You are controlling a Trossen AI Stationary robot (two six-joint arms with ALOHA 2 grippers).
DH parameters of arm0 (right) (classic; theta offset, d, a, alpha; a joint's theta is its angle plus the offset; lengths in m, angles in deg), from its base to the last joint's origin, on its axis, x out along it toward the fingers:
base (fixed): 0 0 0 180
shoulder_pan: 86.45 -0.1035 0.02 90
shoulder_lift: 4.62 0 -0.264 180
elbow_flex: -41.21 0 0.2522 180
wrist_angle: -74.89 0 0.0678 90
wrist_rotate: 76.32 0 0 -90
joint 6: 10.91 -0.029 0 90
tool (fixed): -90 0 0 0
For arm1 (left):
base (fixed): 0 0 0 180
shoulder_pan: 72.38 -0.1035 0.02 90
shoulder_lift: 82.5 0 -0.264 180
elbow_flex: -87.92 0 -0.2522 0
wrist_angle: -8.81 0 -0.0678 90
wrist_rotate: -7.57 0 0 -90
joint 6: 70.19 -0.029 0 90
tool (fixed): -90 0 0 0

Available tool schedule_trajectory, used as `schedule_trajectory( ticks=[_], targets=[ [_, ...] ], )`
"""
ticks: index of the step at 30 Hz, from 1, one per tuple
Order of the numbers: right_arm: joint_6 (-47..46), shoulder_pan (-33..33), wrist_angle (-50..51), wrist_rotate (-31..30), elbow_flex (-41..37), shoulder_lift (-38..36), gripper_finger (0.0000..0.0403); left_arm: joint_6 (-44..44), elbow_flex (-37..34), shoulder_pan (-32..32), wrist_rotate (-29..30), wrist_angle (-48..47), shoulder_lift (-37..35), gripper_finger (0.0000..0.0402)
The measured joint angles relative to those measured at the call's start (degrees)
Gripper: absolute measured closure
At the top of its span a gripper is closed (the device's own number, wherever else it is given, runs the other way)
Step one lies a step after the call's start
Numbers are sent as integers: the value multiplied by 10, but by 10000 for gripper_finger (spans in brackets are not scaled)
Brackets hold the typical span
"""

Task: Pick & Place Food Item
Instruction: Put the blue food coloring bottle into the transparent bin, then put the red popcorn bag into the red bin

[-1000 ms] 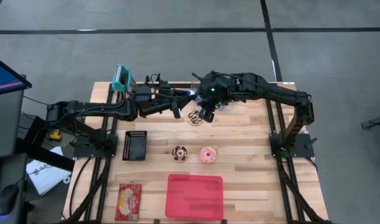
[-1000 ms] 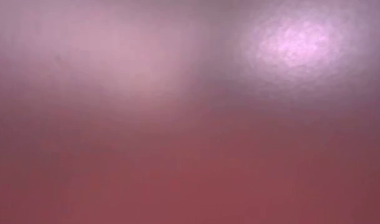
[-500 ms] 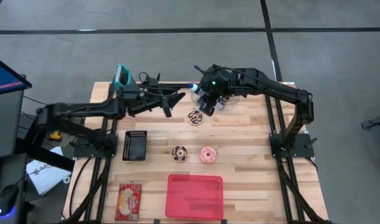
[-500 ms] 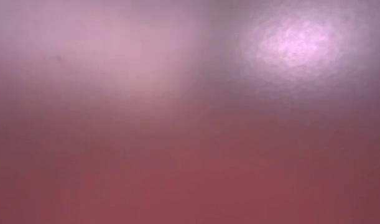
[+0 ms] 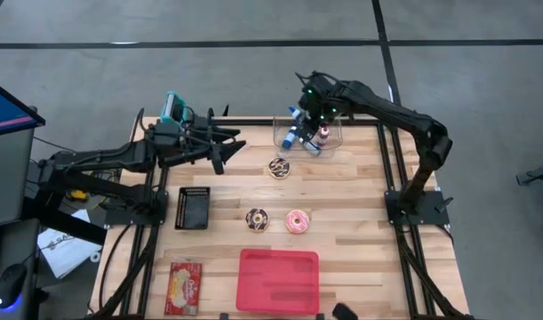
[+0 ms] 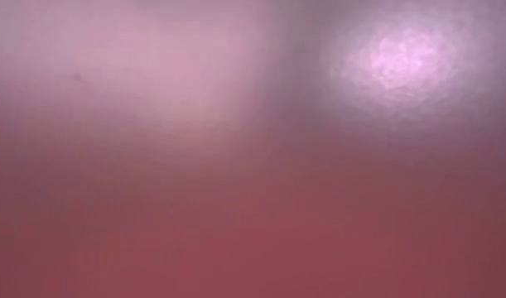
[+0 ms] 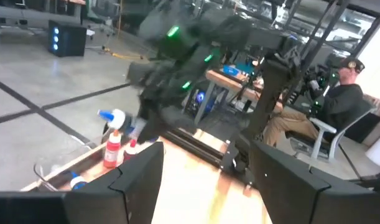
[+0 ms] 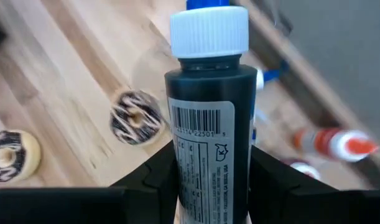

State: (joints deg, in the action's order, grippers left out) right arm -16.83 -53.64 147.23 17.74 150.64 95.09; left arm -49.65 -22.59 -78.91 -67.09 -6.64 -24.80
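From above, the right pincer [image 5: 305, 135] holds a dark bottle [image 5: 297, 136] over the clear tub [image 5: 317, 140] at the far edge of the bench [image 5: 360, 222], likely to put it away there. The left pincer [image 5: 225, 148] waits nearby, away from the food. Three donuts lie on the wood: a dark donut [image 5: 278, 167] near the tub, and a chocolate donut [image 5: 258, 220] beside a pink donut [image 5: 297, 221] near the red tray [image 5: 278, 280].

The low view shows only a pink blur.

The left wrist view shows its fingers [image 7: 140, 180] wide apart, holding nothing.

The right wrist view shows the fingers [image 8: 158, 177] squeezing the bottle's sides with it tipped on its side.
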Motion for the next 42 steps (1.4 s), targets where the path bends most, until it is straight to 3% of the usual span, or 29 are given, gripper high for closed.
schedule_trajectory(
  ticks=[6,16,24,35,42],
  targets=[
    [-30,70,-107,82,-111,0,267,15,0,26,16,-9,9,168],
    [-24,89,-142,153,-139,53,269,49,0,37,32,-9,28,167],
    [1,79,-140,142,-139,84,263,65,0,46,35,-8,25,167],
    [2,65,-153,122,-139,80,218,68,0,69,60,-9,26,167],
    [-12,53,-144,127,-122,80,220,65,0,73,55,-9,26,169]
  ],
)
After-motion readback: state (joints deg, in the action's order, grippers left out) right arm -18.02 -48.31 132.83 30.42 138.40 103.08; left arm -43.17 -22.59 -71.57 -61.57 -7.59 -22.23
